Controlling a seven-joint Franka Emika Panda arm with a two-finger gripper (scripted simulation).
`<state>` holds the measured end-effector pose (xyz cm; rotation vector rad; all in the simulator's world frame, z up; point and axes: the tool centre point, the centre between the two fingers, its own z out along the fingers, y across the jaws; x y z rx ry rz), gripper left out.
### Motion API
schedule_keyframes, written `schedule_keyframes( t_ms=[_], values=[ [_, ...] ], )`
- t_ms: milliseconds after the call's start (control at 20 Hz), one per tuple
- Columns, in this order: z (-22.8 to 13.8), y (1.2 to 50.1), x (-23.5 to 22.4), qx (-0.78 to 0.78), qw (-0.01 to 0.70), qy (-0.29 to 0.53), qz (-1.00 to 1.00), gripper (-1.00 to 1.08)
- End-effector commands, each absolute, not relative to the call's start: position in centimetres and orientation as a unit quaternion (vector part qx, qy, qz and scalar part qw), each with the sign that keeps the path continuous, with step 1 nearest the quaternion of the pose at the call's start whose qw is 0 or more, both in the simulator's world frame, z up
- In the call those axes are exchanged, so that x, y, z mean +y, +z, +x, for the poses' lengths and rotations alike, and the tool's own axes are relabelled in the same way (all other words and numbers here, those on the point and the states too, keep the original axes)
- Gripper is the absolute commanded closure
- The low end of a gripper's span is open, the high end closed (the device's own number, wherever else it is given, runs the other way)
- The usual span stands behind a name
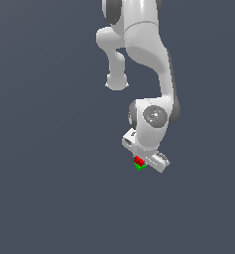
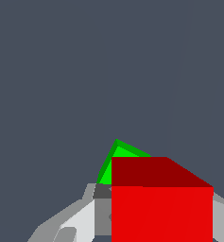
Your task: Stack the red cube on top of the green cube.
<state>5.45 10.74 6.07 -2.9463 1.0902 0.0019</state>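
The red cube (image 2: 161, 208) fills the near part of the wrist view, held between the two fingers (image 2: 87, 217) of my gripper (image 2: 160, 222), which is shut on it. A corner of the green cube (image 2: 106, 168) pokes out from behind and beneath the red one. In the exterior view the red cube (image 1: 138, 160) sits right over the green cube (image 1: 140, 167), under the white hand of the gripper (image 1: 139, 163). Whether the two cubes touch cannot be told. Most of the green cube is hidden by the red one.
The plain dark grey floor (image 1: 49, 188) spreads all around. The arm's white links (image 1: 146, 54) rise above the hand in the exterior view. No other objects show.
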Motion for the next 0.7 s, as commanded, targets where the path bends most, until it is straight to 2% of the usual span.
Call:
schedule_keyframes(
  t_ms=[0, 150, 200, 650],
  values=[
    [5.78, 6.00, 11.05, 0.347, 0.000, 0.000, -0.938, 1.08],
    [5.88, 5.96, 11.17, 0.347, 0.000, 0.000, -0.938, 1.08],
    [5.88, 5.96, 11.17, 0.347, 0.000, 0.000, -0.938, -0.92],
    [5.88, 5.96, 11.17, 0.347, 0.000, 0.000, -0.938, -0.92]
  ],
)
